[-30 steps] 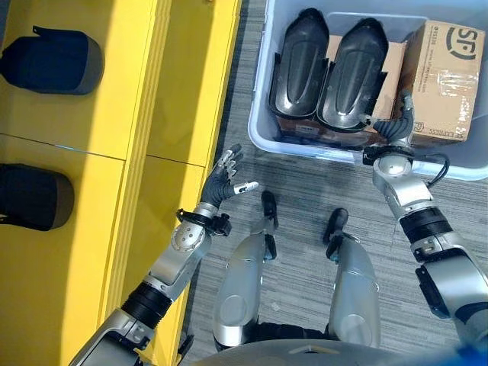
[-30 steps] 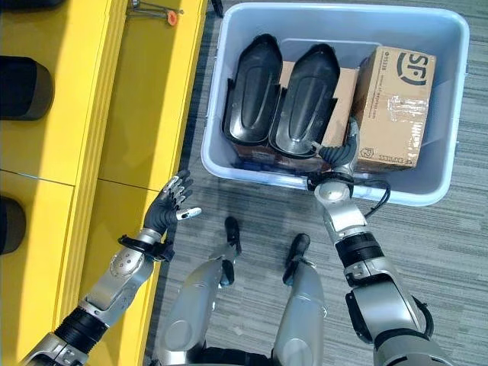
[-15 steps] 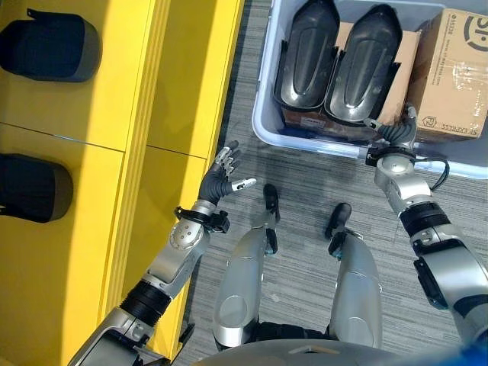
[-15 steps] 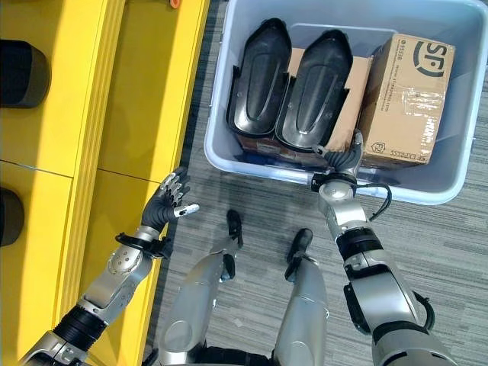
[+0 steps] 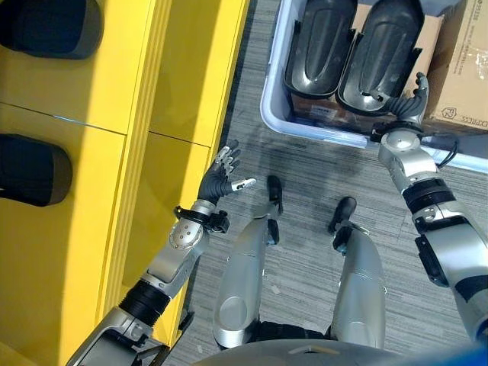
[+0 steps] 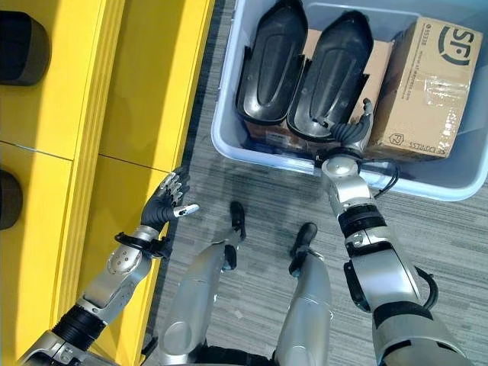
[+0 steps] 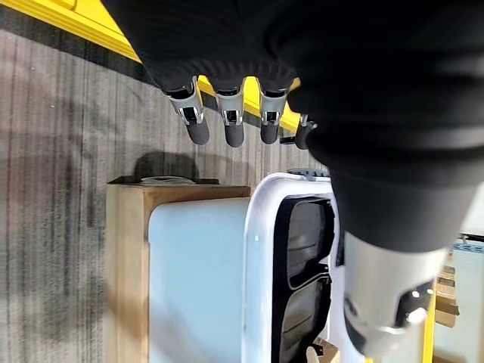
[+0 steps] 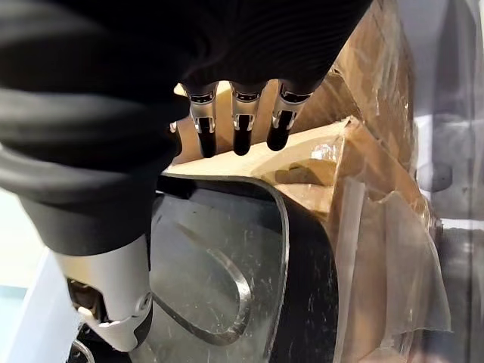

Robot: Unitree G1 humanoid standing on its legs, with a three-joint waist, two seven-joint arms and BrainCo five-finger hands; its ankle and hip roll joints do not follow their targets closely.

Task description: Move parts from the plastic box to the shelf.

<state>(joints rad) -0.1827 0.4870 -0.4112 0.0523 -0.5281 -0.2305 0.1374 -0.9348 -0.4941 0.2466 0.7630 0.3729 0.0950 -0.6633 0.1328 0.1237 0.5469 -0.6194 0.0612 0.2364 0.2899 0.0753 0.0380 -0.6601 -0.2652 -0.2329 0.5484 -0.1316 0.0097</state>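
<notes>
The pale plastic box (image 6: 267, 162) stands on the floor ahead of me. It holds two glossy black moulded parts (image 6: 271, 72) (image 6: 335, 76) lying side by side on cardboard. My right hand (image 6: 352, 133) hovers over the box's near wall, at the near end of the right-hand part (image 8: 227, 280). Its fingers (image 8: 238, 128) are straight and hold nothing. My left hand (image 5: 221, 175) is raised over the floor beside the yellow shelf (image 6: 91, 91), open and empty, with its fingers (image 7: 227, 121) spread. Two dark parts (image 5: 34, 168) (image 5: 53, 27) lie on the shelf.
A taped brown cardboard carton (image 6: 427, 84) fills the right side of the plastic box, close to my right hand. Grey carpet floor (image 6: 252, 191) runs between the shelf's front edge and the box.
The whole picture has shifted, so the camera has moved. My right hand stays at the box's near wall over the black part. The left hand keeps its open pose.
</notes>
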